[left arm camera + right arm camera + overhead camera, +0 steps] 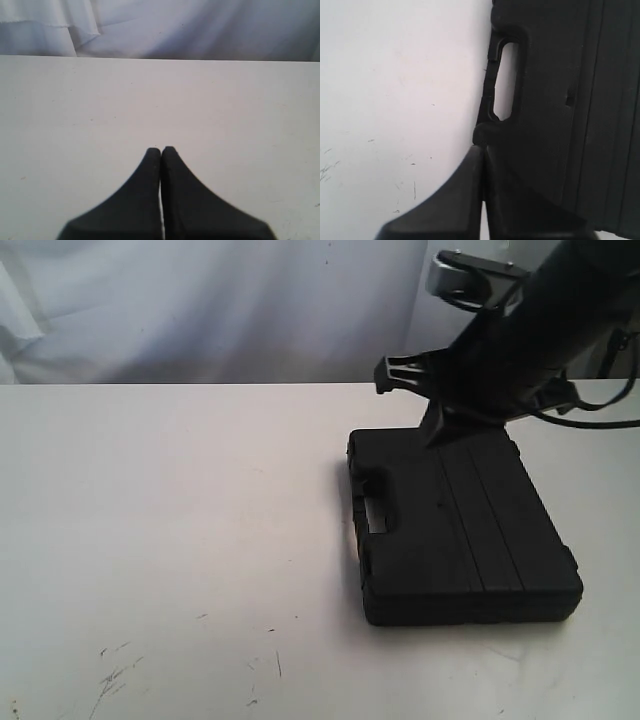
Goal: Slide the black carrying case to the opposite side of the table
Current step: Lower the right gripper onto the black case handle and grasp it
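The black carrying case (460, 530) lies flat on the white table (180, 520), right of the middle, with its handle cutout (375, 510) facing left. My right gripper (435, 432) hangs at the case's far edge, fingers shut with nothing between them. In the right wrist view its tips (482, 148) meet at the rim of the case (560, 100) just beside the handle opening (505, 80); whether they touch it I cannot tell. My left gripper (161, 149) is shut over bare table (150, 100), away from the case, and does not show in the exterior view.
Dark scratch marks (115, 675) dot the table's near left part. A white curtain (200, 300) hangs behind the far edge. The right arm's dark body (540, 330) and a cable (600, 410) reach in from the upper right.
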